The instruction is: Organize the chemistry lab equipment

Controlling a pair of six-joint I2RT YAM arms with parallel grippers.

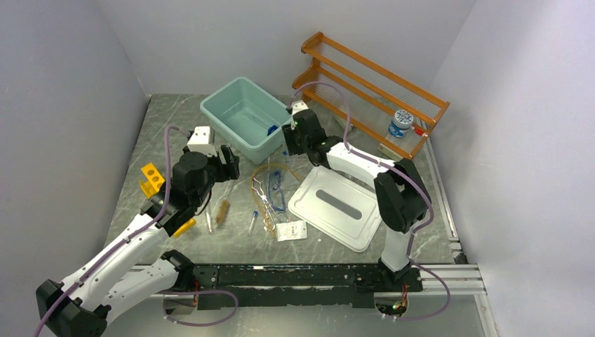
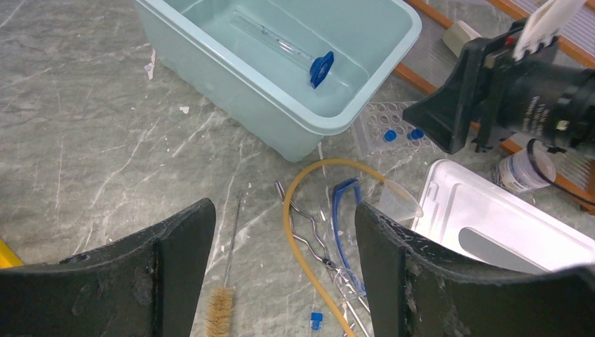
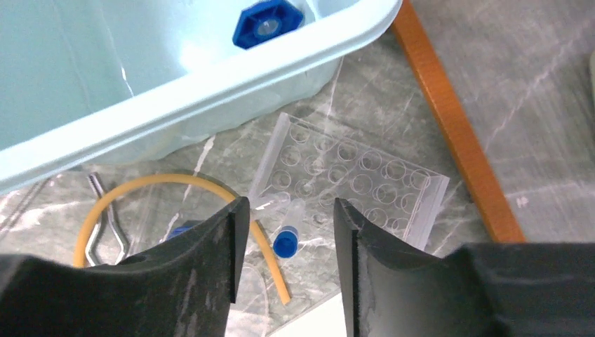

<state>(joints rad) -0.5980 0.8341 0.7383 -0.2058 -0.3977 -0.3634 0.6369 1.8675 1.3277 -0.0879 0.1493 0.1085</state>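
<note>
My left gripper [image 1: 228, 163] is open and empty, held above the table left of the loose items. Between its fingers the left wrist view [image 2: 284, 281] shows amber tubing [image 2: 302, 189], metal tongs [image 2: 309, 235], blue-framed goggles [image 2: 344, 210] and a brush [image 2: 219, 312]. My right gripper [image 1: 289, 140] is open and empty beside the teal bin [image 1: 245, 116]. In its wrist view [image 3: 289, 260] a blue-capped vial [image 3: 288, 235] lies below the jaws on a clear well plate [image 3: 351, 182]. A blue-based measuring cylinder lies in the bin. The yellow rack [image 1: 151, 179] stands at the left.
The orange shelf [image 1: 372, 91] stands at the back right with a small jar [image 1: 400, 123] on it. A white lid [image 1: 340, 207] lies flat under the right arm. A white packet [image 1: 291, 230], a vial [image 1: 252, 221] and a glass tube [image 1: 208, 223] lie near the front.
</note>
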